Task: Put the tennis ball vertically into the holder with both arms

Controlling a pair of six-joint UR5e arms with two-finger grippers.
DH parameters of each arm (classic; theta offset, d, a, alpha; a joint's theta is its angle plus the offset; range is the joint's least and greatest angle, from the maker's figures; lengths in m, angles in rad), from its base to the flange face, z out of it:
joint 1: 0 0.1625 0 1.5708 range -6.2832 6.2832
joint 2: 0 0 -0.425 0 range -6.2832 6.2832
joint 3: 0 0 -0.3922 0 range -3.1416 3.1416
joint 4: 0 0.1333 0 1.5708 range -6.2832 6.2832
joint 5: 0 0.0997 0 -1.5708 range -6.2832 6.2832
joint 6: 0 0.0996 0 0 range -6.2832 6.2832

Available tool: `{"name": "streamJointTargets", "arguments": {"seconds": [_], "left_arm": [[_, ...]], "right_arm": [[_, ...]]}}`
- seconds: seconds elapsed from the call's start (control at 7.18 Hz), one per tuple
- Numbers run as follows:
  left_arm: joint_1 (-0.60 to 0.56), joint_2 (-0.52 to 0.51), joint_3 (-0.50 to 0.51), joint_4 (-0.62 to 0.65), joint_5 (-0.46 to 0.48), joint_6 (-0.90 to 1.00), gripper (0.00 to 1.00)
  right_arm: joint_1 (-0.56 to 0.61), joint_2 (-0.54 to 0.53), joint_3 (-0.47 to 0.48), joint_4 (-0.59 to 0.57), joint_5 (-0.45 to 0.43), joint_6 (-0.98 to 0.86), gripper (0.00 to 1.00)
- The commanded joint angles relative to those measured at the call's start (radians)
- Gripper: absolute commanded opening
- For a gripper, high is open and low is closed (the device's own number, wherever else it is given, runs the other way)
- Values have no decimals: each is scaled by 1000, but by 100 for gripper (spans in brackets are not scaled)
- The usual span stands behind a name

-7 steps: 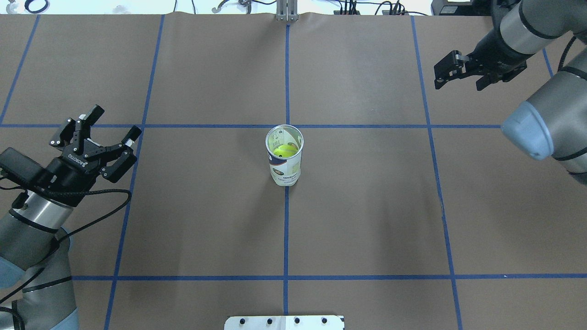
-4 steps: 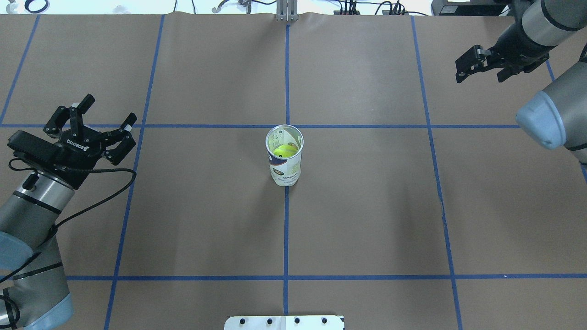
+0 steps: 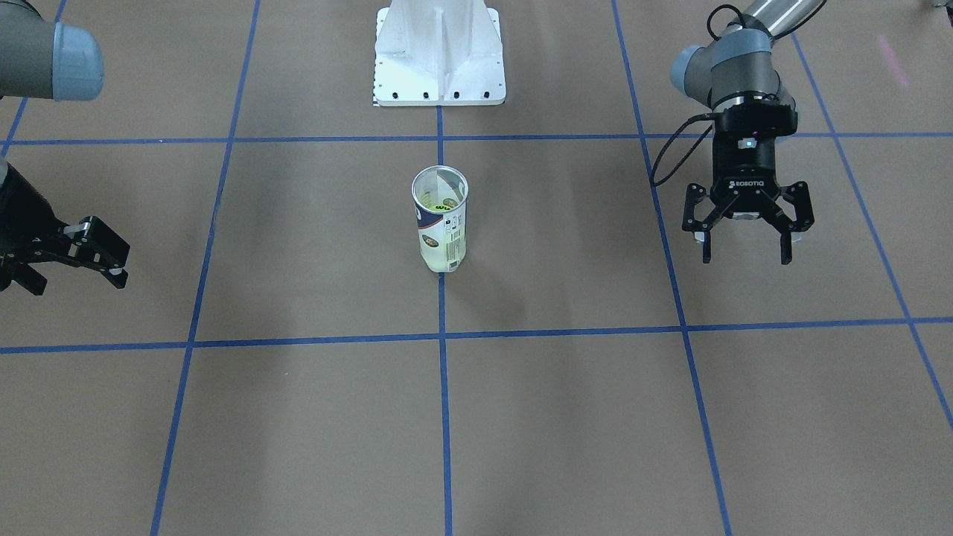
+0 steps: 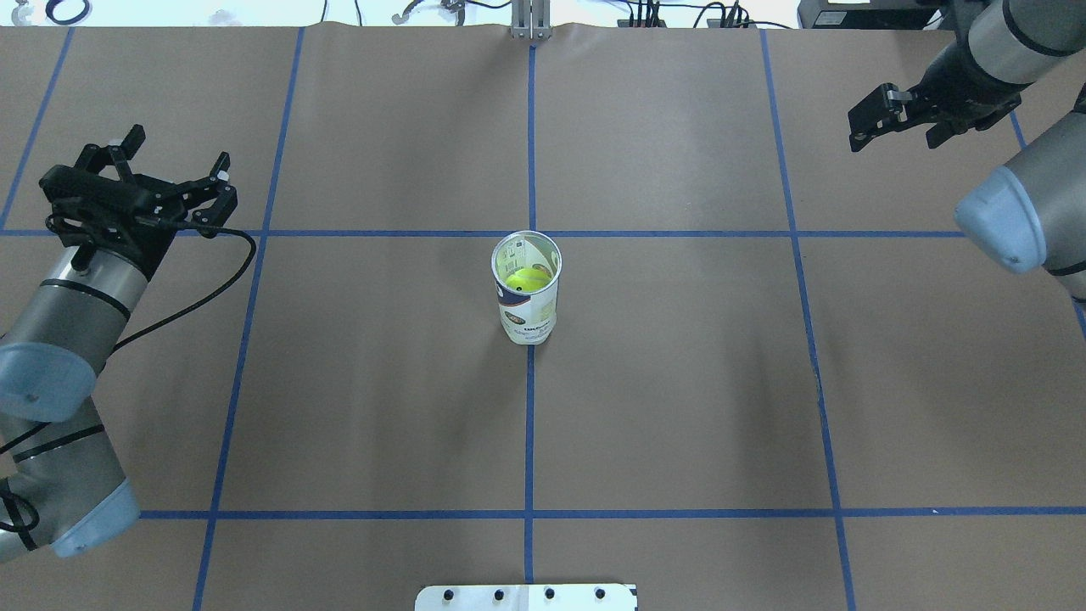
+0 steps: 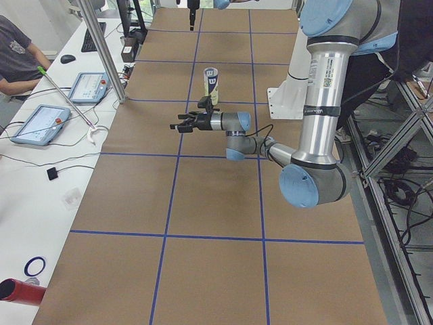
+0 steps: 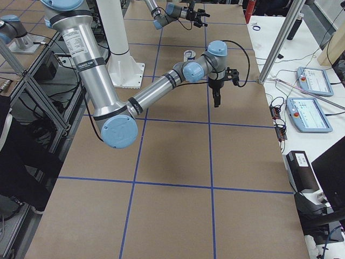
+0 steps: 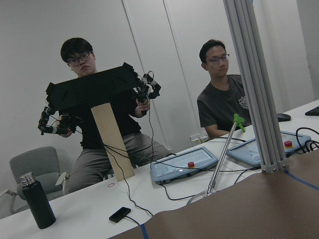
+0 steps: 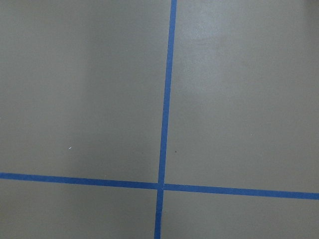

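- While both arms sit out at the sides, the holder (image 4: 526, 288) stands upright by itself on the brown paper surface (image 4: 679, 382). It's right on the centre blue tape line (image 4: 529, 127), between the two cross lines.
- Looking down through its open silver rim from overhead, I can see the yellow-green tennis ball (image 4: 526, 279) down inside the can, so the ball is in.
- Nothing is touching the can, and both pincers are well apart from it.
- The left pincer (image 4: 174, 154) is way out on the robot's left side of the surface. Its fingers are spread wide with nothing between them, and it's aimed away from the robot's base.
- That wrist's camera is just looking at two people (image 7: 99, 124) sitting behind a white desk (image 7: 75, 214). On the desk are a couple of control pendants (image 7: 184, 169) and a black bottle (image 7: 37, 201).
- The right pincer (image 4: 893, 140) is off by the far right corner, fingers apart too, holding nothing.
- Its wrist cam points straight down and all I get is bare brown paper with a blue tape crossing (image 8: 160, 185).
- The white pedestal base (image 3: 439, 59) sits at the robot's edge of the surface, in line with the can but well apart from it.
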Motion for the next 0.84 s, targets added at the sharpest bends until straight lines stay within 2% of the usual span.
{"name": "streamJointTargets", "arguments": {"seconds": [0.0,0.28,0.42,0.7], "left_arm": [[-110,-38,-3,241,-128,-99,99],[-256,-50,-4,413,-397,-177,99],[-356,-47,-1,469,-617,-261,99],[-564,-33,38,486,-1009,-362,99]], "right_arm": [[2,0,-5,0,-1,-17,99],[2,-1,-7,0,-2,-17,99],[5,-1,-17,0,-1,-17,99],[41,-3,-51,-3,12,-42,99]]}}
